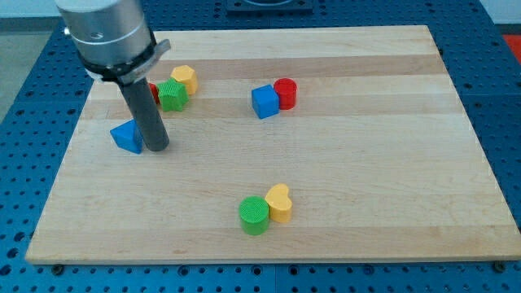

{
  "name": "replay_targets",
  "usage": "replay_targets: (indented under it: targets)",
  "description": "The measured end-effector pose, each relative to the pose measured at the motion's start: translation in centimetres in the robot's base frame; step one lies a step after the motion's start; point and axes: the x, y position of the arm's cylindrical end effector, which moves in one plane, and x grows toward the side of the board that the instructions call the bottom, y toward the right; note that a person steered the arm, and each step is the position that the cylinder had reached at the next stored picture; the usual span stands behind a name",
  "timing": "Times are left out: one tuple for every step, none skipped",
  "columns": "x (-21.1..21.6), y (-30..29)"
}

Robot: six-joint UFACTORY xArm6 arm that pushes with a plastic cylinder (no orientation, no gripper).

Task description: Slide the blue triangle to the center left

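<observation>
- No jaws are fitted, so nothing is held; the arm ends in a dark rod, and my tip [157, 149] is set down on the counter [366, 163] at the view's left.
- The blue triangle [127, 136] is seen just beside my tip, on its left in the view, touching or very nearly touching the rod.
- Above the rod, toward the view's top, a green block [172, 94] is pressed against a yellow block [186, 77]; a red block [153, 93] is partly hidden behind the rod, its shape not made out.
- Near the top middle, a blue cube [264, 102] is set touching a red cylinder [286, 93].
- Well apart, near the view's bottom, a green cylinder [255, 215] is set against a yellow heart-like block [279, 203].
</observation>
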Motion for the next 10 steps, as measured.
replay_targets:
  targets:
    - [0.2,0.0]
    - [0.4,-0.4]
    - [1.4,-2.1]
    - [1.4,-2.6]
    - [1.2,-3.8]
    - [-1.3,-4.1]
    - [-1.5,-4.1]
    - [-3.1,-4.1]
    - [-3.7,-4.1]
    - [-3.7,-3.8]
